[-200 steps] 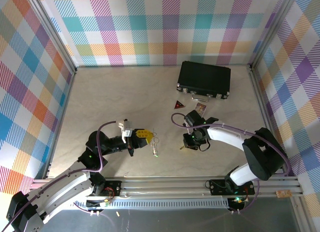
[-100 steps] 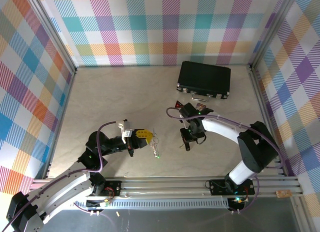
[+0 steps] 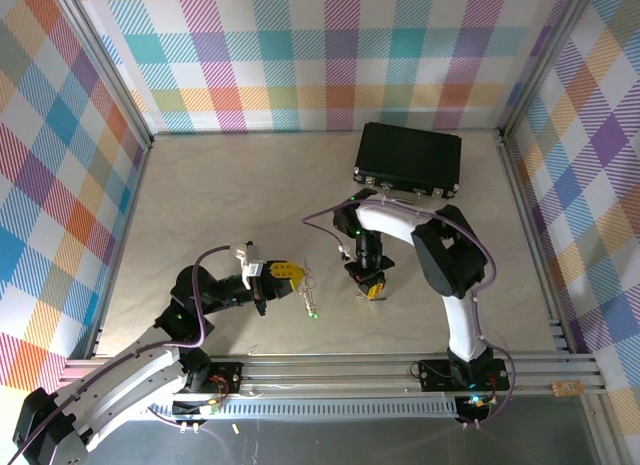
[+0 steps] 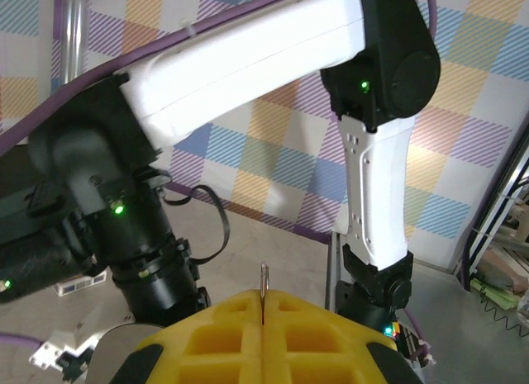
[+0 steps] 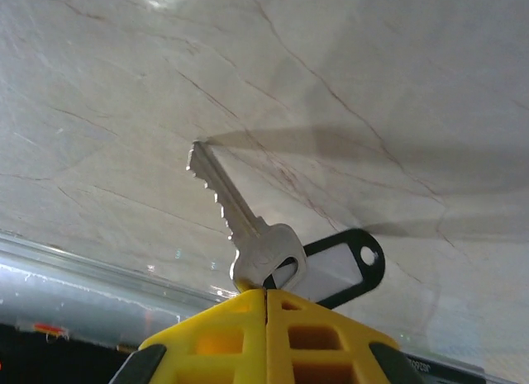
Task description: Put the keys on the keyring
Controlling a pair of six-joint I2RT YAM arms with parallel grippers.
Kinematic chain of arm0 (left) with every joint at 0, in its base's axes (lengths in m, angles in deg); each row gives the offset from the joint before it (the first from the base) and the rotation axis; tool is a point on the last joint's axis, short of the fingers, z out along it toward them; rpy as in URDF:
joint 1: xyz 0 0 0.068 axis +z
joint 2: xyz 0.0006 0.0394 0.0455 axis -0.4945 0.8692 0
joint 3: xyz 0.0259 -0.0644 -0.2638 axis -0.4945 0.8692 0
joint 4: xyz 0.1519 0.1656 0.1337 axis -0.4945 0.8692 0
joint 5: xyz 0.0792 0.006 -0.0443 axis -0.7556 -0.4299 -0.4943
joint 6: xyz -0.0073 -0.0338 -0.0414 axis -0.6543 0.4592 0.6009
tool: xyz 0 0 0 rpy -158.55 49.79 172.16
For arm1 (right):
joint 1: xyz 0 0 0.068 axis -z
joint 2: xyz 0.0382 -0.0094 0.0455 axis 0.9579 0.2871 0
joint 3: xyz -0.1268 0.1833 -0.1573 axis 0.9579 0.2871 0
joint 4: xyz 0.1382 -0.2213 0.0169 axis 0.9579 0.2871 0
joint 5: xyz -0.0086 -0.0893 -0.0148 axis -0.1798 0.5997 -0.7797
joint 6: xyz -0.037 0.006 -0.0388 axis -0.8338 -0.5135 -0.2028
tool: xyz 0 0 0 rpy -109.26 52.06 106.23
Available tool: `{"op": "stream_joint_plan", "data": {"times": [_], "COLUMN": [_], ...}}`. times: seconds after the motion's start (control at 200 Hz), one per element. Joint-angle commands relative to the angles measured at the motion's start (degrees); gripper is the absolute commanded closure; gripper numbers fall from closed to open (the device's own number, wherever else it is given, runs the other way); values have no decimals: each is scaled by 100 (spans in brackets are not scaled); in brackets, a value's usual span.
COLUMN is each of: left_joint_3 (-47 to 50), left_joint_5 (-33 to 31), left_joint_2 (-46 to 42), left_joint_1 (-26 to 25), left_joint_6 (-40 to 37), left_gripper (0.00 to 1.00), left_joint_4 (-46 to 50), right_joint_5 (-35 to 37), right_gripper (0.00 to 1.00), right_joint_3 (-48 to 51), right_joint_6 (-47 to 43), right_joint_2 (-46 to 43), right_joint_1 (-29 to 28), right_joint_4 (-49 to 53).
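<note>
My left gripper (image 3: 296,276) is shut on the keyring (image 3: 309,283), a pale silvery loop that hangs off its yellow fingertips, with a small silvery coil (image 3: 313,313) at its lower end. In the left wrist view the ring (image 4: 264,278) shows edge-on as a thin metal sliver pinched in my left gripper (image 4: 264,303). My right gripper (image 3: 373,288) is a short way to the right. In the right wrist view it (image 5: 265,296) is shut on the head of a silver key (image 5: 240,223) with a black-framed tag (image 5: 337,268). The key's tip points at the table.
A black rectangular case (image 3: 408,158) lies at the back right, its handle toward me. The right arm (image 3: 400,221) arches over the table in front of it. Plaid walls close three sides, and an aluminium rail (image 3: 400,370) runs along the near edge.
The right arm has swung left and its gripper has shut on the tagged key that lay on the table. The left gripper has held still with the keyring.
</note>
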Motion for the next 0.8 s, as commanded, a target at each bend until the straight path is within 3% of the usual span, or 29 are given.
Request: {"op": "stream_joint_plan", "data": {"times": [0.0,0.23,0.42,0.61,0.795], "left_joint_3": [58,76,80,93,110], "left_joint_5": [5,22,22,70,90], "left_joint_2": [-80,-64,-24,29,66], "left_joint_1": [53,70,71,73,77], "left_joint_6": [16,70,82,149,200], "left_gripper": [100,100,100,100,100], "left_joint_4": [-343,-425,-459,-576,-668], "right_joint_5": [-318,-101,18,197,-19], "right_gripper": [100,93,77,65,55], "right_joint_3": [-356,-416,-389,-276,1093], "right_joint_6": [-413,-426,-259,127,1360], "right_joint_2": [355,625,426,-375,-1902], "right_joint_1": [3,5,-2,-34,-63], "right_joint_4": [600,152,-207,-469,-1568]}}
